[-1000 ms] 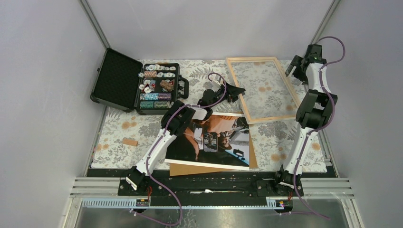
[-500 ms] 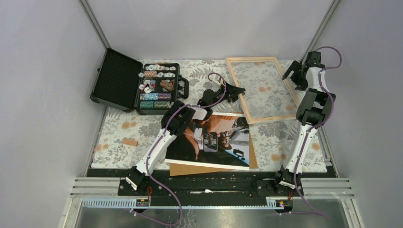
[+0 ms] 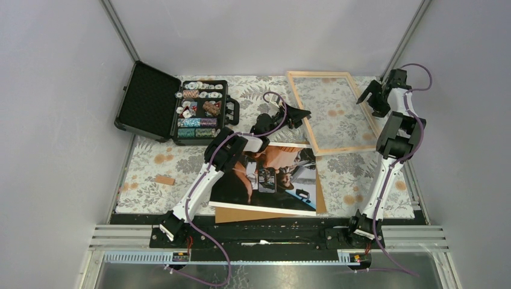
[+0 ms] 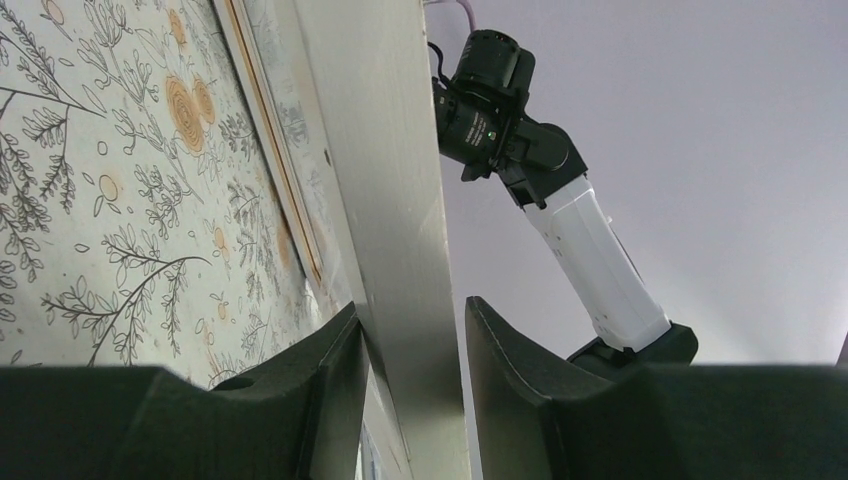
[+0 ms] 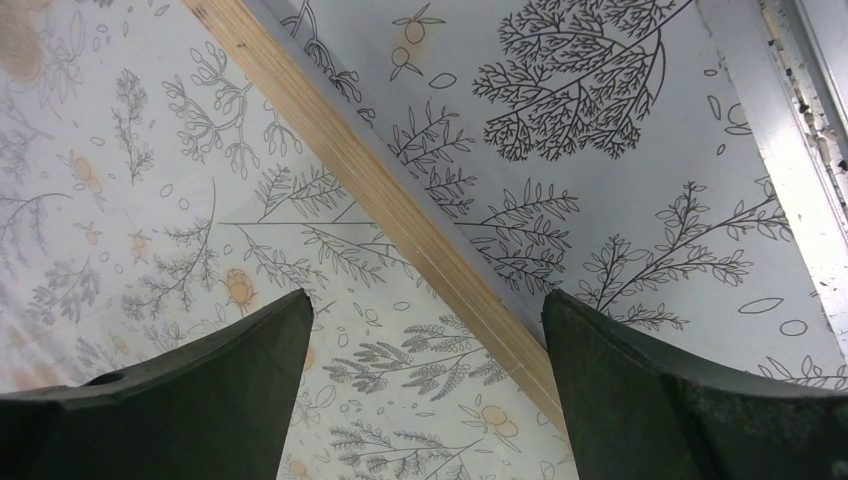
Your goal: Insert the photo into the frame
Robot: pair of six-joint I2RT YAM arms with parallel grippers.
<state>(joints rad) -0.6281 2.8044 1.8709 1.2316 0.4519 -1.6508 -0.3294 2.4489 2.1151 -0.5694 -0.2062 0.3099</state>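
Top view, counts: we count one frame (image 3: 336,114), one photo (image 3: 268,177), one brown backing board (image 3: 319,198), one open chip case (image 3: 199,111) and two tools.
Top view, frame: tilted, left side held up off the tabletop (image 3: 144,162), at far right; long axis runs near to far, near end skewed rightward.
Top view, photo: face up on the backing board near centre; long axis left to right, far right corner just beside the frame's near left corner.
Top view, left tool (image 3: 299,114): at the frame's left rail.
Top view, right tool (image 3: 372,101): at the frame's right rail.
Left wrist, left tool (image 4: 412,310): fingers slightly apart; we see the frame's left rail gripped.
Left wrist, frame (image 4: 270,130): another wooden rail off to the left.
Right wrist, right tool (image 5: 425,300): fingers spread wide.
Right wrist, frame (image 5: 370,185): rail crosses diagonally under the gap.
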